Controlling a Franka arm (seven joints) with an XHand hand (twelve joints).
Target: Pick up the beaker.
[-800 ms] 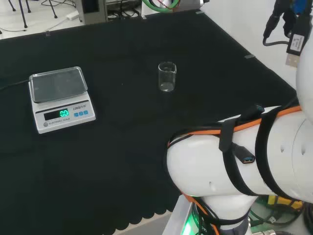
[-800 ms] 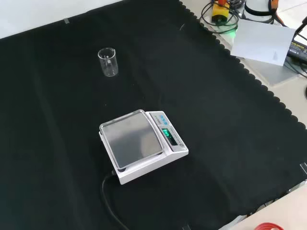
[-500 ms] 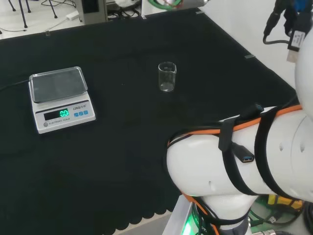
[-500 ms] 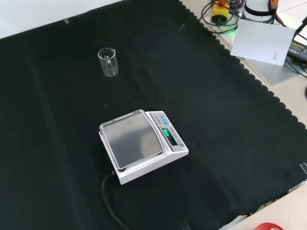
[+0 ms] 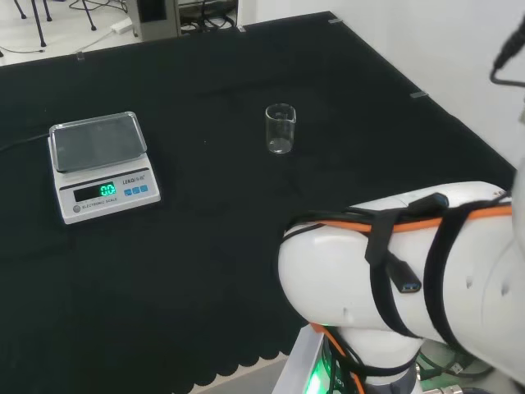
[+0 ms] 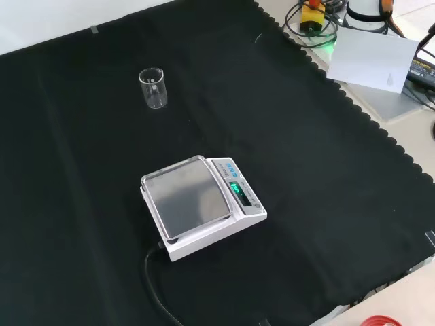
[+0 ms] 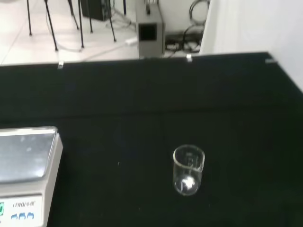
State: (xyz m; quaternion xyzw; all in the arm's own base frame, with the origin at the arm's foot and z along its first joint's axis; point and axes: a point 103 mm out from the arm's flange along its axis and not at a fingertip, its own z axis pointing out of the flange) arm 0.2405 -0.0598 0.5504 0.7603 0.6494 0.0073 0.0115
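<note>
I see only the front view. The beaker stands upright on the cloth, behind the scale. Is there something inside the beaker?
Observer: In the wrist view the beaker looks empty; there is only a bright glint at its bottom.
Operator: Is the arm near it?
Observer: In the head view the arm's white link is at the lower right, well apart from the beaker.
Operator: What does the scale show?
Observer: In the head view the scale has a lit green display and a bare pan.
</note>
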